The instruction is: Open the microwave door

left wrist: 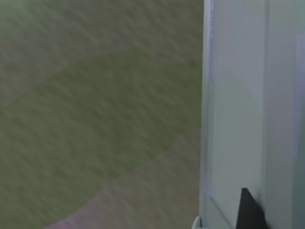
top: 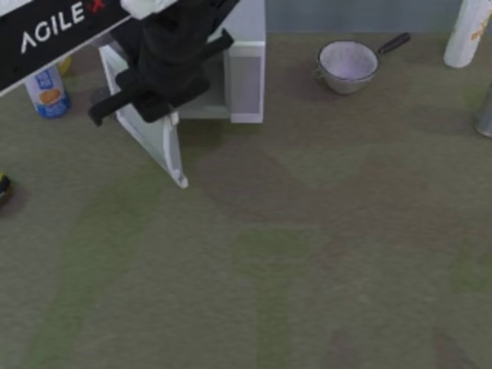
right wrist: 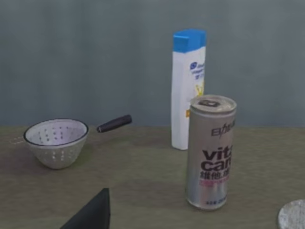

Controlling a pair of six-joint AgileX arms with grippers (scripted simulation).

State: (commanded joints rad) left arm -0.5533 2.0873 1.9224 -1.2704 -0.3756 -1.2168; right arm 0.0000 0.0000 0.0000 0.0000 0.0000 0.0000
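Door [top: 157,142] of the microwave [top: 244,73] hangs swung well outward from the box front (opening looks about half done), with the left gripper [top: 134,104] on it, grip unreadable, so next comes a wider outward sweep.

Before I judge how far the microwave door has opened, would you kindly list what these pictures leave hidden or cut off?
- Left gripper: in the top view the arm covers it over the microwave door; whether it grips is unreadable.
- Microwave: the top edge crops its body, and the arm hides the cavity.
- Left wrist view: only a pale door panel, mat and a dark gripper fingertip.
- Right gripper: only a dark tip shows in the right wrist view.
- Shampoo bottle and silver can: cropped in the top view.
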